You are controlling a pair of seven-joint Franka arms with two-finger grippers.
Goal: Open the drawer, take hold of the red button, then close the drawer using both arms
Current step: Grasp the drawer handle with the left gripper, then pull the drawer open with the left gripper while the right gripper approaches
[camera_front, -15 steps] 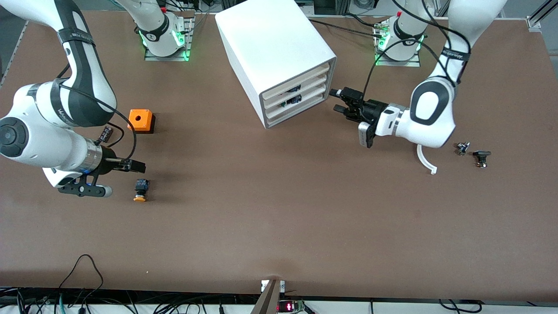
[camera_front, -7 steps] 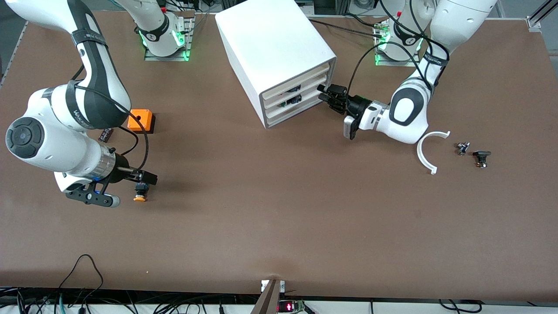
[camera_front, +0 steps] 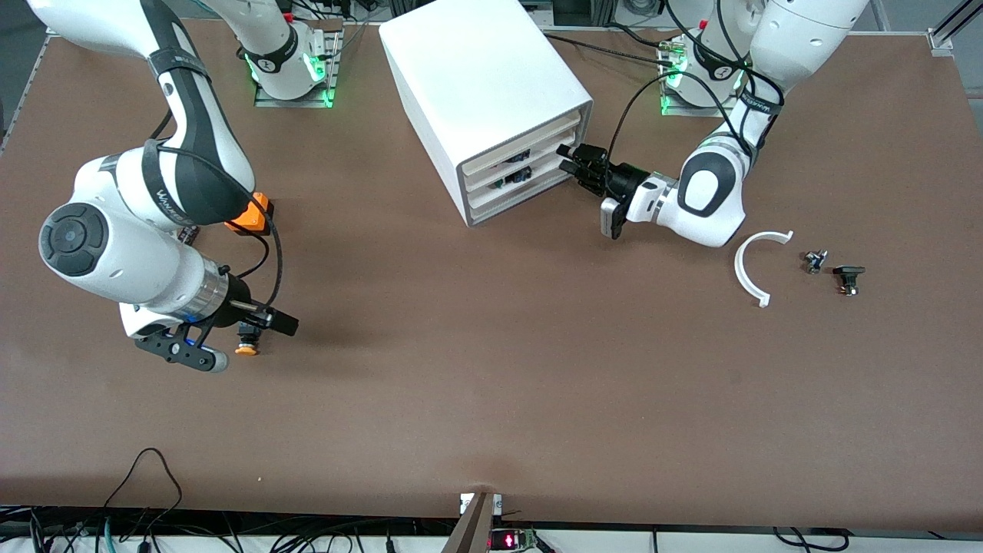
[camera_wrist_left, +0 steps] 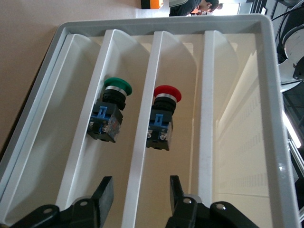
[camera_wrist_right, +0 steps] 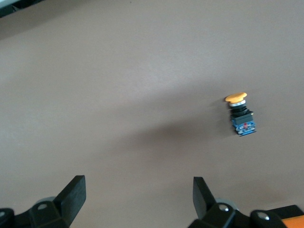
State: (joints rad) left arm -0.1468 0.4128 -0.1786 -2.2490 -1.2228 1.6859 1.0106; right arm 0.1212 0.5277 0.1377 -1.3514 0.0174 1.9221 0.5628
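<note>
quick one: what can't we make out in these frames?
- Red-capped push button: front view shows only dark specks in the white box cabinet, so its drawer is unclear.
- Orange cube: front view, mostly hidden by the right arm.
- Two small dark parts: front view, too small to identify.
- Open left gripper at the cabinet front: contact unclear in both views.
- Open right gripper by the orange-capped button: height unclear.

Orange-yellow capped button (camera_front: pixel 246 342) lying on the brown table (camera_front: pixel 491 384) toward the right arm's end; orange cube (camera_front: pixel 251 216) sitting farther from the camera. White curved piece (camera_front: pixel 751 265) and two small dark parts (camera_front: pixel 833 269) lying toward the left arm's end. Green-capped button (camera_wrist_left: pixel 110 114) resting in the white cabinet (camera_front: pixel 484 92).
</note>
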